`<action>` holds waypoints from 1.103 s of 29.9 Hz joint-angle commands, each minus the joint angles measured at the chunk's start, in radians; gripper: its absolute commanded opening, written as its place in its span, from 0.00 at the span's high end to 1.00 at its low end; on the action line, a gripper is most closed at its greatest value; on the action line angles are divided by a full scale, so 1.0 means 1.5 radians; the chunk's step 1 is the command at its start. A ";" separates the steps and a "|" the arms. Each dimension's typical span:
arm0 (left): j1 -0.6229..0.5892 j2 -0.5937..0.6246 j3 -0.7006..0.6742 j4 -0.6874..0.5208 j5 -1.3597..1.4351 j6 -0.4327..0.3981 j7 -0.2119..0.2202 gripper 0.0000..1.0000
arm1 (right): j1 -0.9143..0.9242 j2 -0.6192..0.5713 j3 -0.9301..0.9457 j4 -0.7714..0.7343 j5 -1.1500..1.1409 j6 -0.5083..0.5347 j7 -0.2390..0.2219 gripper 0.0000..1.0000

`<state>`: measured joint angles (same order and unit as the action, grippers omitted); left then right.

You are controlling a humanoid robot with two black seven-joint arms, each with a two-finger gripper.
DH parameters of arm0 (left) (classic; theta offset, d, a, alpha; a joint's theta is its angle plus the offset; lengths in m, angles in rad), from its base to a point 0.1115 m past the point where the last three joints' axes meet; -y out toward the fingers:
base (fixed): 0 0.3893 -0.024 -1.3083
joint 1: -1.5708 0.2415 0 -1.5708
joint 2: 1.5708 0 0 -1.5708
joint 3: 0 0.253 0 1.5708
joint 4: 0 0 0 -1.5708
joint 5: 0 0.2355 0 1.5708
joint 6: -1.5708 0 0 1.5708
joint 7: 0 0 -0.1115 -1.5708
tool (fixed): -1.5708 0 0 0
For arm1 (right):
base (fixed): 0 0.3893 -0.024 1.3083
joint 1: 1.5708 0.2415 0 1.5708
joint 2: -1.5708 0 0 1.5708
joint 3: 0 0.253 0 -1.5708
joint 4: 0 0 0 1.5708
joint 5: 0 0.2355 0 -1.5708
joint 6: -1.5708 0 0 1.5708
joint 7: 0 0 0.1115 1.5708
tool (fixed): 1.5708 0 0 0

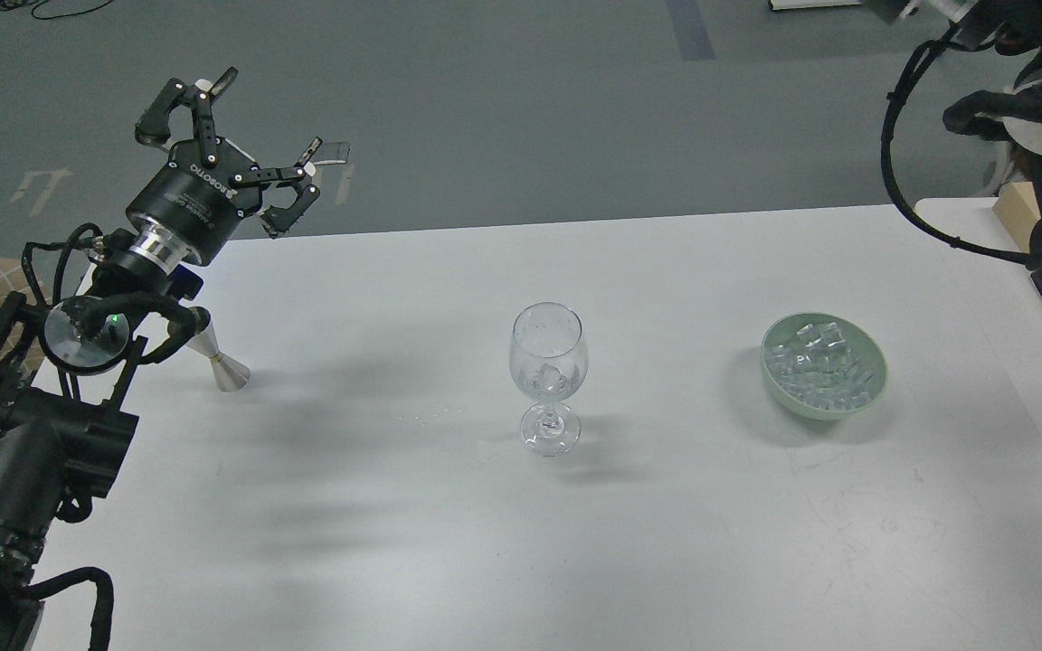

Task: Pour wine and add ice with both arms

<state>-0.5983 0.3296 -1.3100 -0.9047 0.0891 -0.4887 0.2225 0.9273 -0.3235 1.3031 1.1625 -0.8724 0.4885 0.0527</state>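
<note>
- While the left pincer [241, 136] hangs spread and empty beyond the worktop [449, 542], the right pincer is out of view.
- Ice [818, 366] fills the green bowl [874, 384]; one cube lies in the wine glass [548, 375].

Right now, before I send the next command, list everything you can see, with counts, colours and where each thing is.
wine glass: one, clear, upright at the table's centre, an ice cube or two in its bowl
bowl: one, pale green, on the table right of the glass
ice: many clear cubes, heaped in the bowl
metal jigger: one, silver, on the table at the left, partly behind the left arm
table: one, white, fills the lower view
left gripper: black, fingers spread open, empty, raised over the table's far left corner
right arm: black, at the upper right edge; its gripper is out of view
</note>
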 commanded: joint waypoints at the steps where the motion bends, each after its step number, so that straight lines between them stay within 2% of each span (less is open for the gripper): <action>1: 0.000 0.002 0.000 0.001 0.000 0.000 0.000 0.02 | 0.012 0.012 0.018 -0.063 0.006 0.000 0.069 0.05; 7: -0.002 0.003 -0.004 0.000 0.000 0.000 0.000 0.02 | 0.031 0.056 0.068 -0.179 0.021 0.000 0.118 0.08; 13: -0.005 0.001 -0.008 0.000 -0.001 0.000 -0.001 0.02 | 0.046 0.091 0.076 -0.318 0.117 0.000 0.115 0.08; 21: -0.012 0.001 -0.010 0.001 -0.002 0.000 -0.001 0.02 | 0.087 0.138 0.072 -0.484 0.139 0.000 0.098 0.06; 33: -0.008 -0.005 -0.011 0.010 -0.004 0.000 -0.001 0.02 | 0.047 0.177 0.052 -0.486 0.142 0.000 0.088 0.04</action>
<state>-0.6129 0.3237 -1.3267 -0.8921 0.0834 -0.4887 0.2208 1.0109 -0.0681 1.3929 0.4303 -0.6616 0.4886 0.1948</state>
